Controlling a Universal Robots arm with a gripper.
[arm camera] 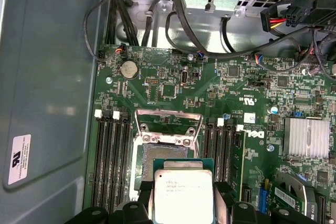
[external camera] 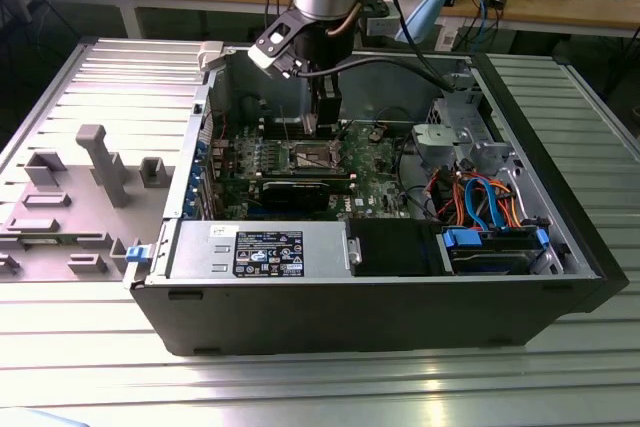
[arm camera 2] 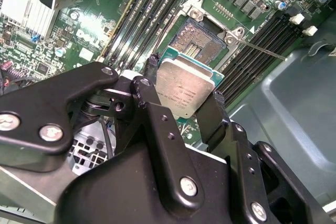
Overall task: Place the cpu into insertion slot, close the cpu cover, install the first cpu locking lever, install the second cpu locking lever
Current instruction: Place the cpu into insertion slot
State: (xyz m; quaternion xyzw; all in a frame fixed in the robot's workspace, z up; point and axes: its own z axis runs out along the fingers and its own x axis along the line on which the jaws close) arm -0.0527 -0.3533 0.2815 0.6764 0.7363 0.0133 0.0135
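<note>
Gripper (arm camera 2: pixel 184 92) clamps the cpu (arm camera 2: pixel 185 82), a finger (arm camera 2: pixel 210 116) on each of two opposite edges, metal top facing both wrist views. Insertion slot (arm camera 2: pixel 202 40) lies just past the fingertips, contacts bare, chip not seated in it. Cpu cover (arm camera: pixel 168 123) stands open on the slot's side away from the hand.

A ribbed metal table (external camera: pixel 300 387) carries everything here. An open computer case (external camera: pixel 350 317) lies on its side in the middle of it, open face up. On the exterior view's left, just beside the case, stands a cluster of grey plastic holders (external camera: pixel 105 167) (one a tall post, the others low blocks).
</note>
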